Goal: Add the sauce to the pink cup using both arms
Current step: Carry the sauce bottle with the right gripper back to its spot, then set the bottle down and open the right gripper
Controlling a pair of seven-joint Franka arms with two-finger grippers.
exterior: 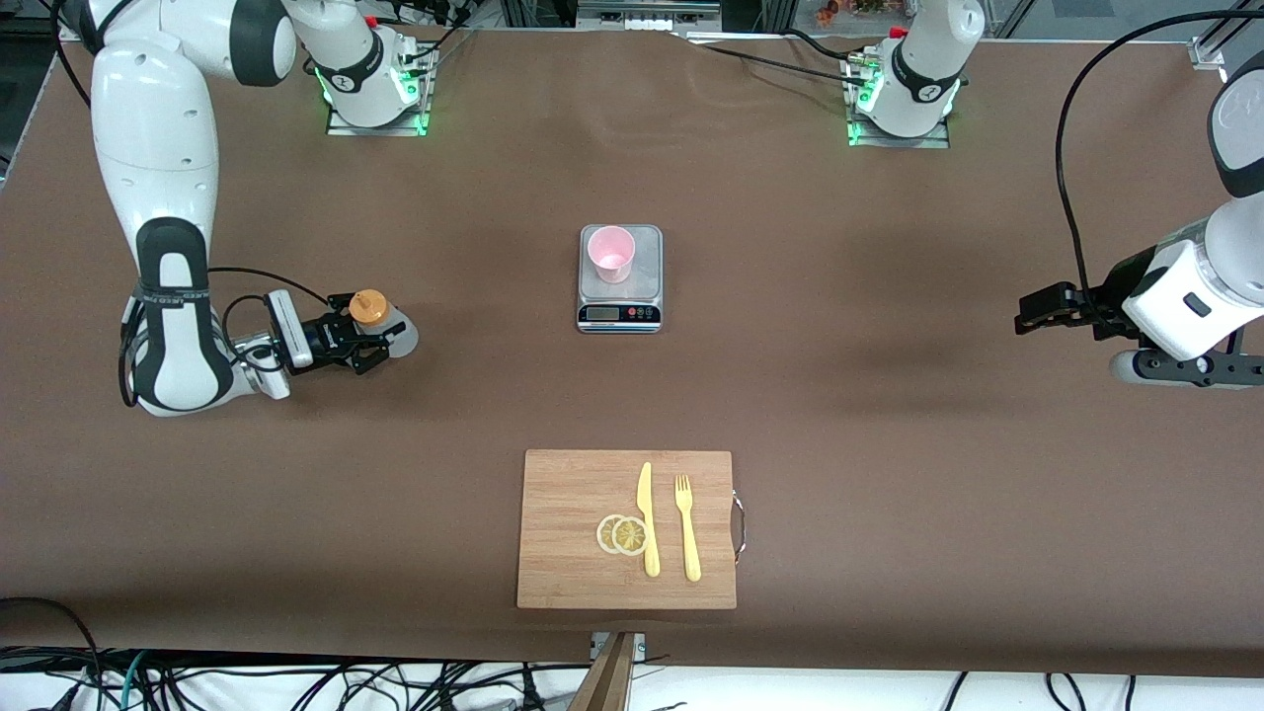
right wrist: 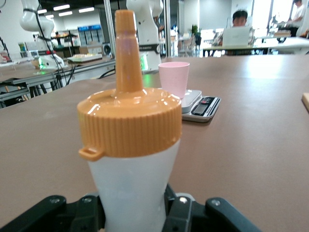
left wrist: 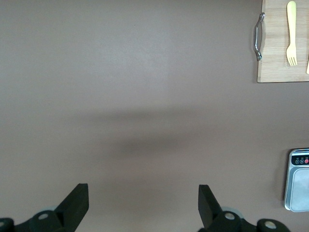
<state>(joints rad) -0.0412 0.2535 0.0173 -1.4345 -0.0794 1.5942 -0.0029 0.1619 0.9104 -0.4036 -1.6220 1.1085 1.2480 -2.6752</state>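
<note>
Your right pincer (exterior: 367,341) was clenched on the sauce (exterior: 373,318), upright at its end of the tabletop (exterior: 889,395); the left pincer (exterior: 1027,322) waited, released. The pink cup (exterior: 610,253) on the scale (exterior: 619,311) remained unfilled, I judged.

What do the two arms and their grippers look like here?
Both arms are white and jointed, with black bands at the joints and black cables looping alongside. The right gripper and left gripper are black with two fingers each. Green lights glow at both bases.
</note>
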